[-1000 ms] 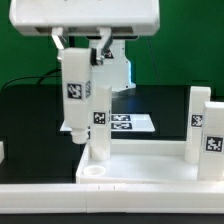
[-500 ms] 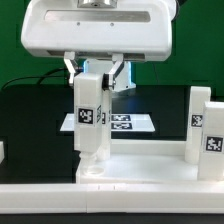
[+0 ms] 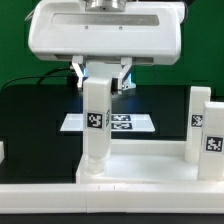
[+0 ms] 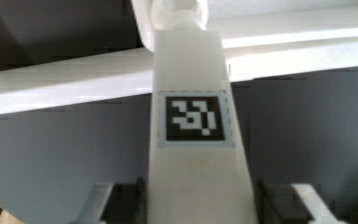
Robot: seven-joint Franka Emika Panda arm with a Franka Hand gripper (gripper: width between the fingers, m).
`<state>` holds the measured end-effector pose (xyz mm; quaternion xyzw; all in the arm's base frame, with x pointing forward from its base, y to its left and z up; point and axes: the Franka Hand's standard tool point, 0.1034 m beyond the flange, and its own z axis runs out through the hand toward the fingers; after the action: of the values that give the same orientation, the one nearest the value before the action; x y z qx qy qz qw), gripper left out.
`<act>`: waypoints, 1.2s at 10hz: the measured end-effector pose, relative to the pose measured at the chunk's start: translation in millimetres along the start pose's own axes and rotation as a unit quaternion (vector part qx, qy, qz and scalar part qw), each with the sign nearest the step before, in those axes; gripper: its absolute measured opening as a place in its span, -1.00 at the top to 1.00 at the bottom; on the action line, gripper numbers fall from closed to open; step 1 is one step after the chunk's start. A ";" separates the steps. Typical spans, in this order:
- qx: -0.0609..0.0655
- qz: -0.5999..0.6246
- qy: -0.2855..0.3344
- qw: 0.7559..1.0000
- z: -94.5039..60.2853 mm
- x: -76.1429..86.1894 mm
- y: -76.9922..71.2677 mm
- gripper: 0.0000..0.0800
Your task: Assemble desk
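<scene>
A white square leg (image 3: 95,130) with a black-and-white tag stands upright, and my gripper (image 3: 99,80) is shut on its upper part. Its lower end rests at the near corner socket of the white tabletop (image 3: 150,172) and hides the socket. In the wrist view the leg (image 4: 194,70) runs straight out from between the dark pads (image 4: 130,202) of my gripper (image 4: 201,208). Its far end meets the tabletop's rim (image 4: 69,85).
Two more white tagged legs (image 3: 200,122) (image 3: 213,140) stand at the exterior view's right, by the tabletop's right edge. The marker board (image 3: 130,122) lies on the black table behind the held leg. A small white part (image 3: 2,150) shows at the left edge.
My hand has shifted towards the exterior view's right and turned, carrying the leg. The leg now stands over the corner socket that showed bare a second ago.
</scene>
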<state>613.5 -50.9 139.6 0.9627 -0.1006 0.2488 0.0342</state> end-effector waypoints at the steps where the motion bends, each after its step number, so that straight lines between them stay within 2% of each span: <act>1: -0.002 0.000 -0.003 1.000 2.0 -3.8 1.7 0.28; 7: -0.009 -0.006 -0.008 1.000 15.2 -14.4 2.7 0.28; 12: -0.012 -0.008 0.003 1.000 15.9 -13.6 4.3 0.28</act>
<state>608.5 -54.6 119.1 0.9622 -0.0958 0.2505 0.0480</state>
